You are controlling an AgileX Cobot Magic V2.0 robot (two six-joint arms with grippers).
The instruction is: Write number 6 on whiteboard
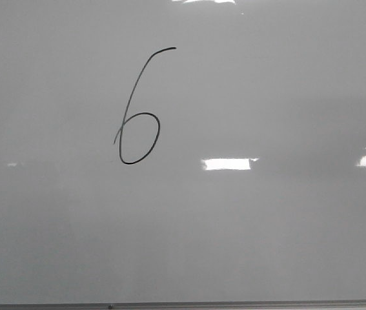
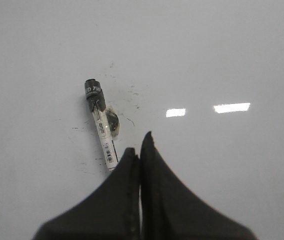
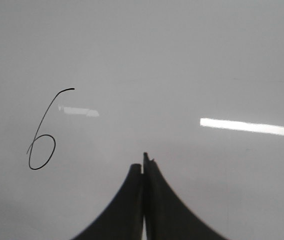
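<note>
The whiteboard [image 1: 266,245] fills the front view, and on it stands the number 6 [image 1: 135,89], a thin black line with a slanted stem and an oval loop. The right wrist view shows the number 6 [image 3: 42,122] off to one side of my right gripper [image 3: 140,160], which is shut and empty. My left gripper [image 2: 138,141] is also shut with nothing in it. A white marker with a black cap [image 2: 101,125] lies on the whiteboard [image 2: 222,50] just beyond and beside the left fingertips, outside the jaws. Neither gripper shows in the front view.
A thin grey frame edge [image 1: 234,303] runs along the board's near side. Bright rectangular light reflections [image 1: 228,164] sit on the glossy surface. Faint black specks and a dark smudge [image 2: 113,123] mark the board around the marker.
</note>
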